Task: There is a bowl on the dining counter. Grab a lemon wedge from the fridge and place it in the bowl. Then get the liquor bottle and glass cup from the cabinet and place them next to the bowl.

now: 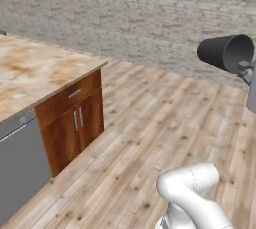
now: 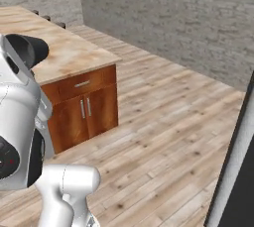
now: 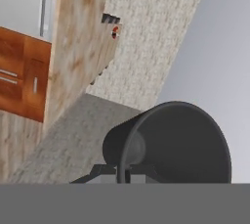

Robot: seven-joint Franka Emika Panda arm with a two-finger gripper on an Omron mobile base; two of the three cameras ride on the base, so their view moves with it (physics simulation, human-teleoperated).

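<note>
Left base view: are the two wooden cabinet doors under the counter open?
No, both cabinet doors sit shut, flush beneath the drawer.

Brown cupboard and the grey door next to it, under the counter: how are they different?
The brown cupboard is wood, with two narrow doors and a drawer above them; the grey door is one plain wide panel. The brown cupboard's door handles stand upright; the grey door's handle runs sideways along its top. Both are shut and sit under the same counter top.

Matt dark cup (image 1: 226,53), marbled wood counter (image 1: 35,73), plank floor (image 1: 160,123)
</note>
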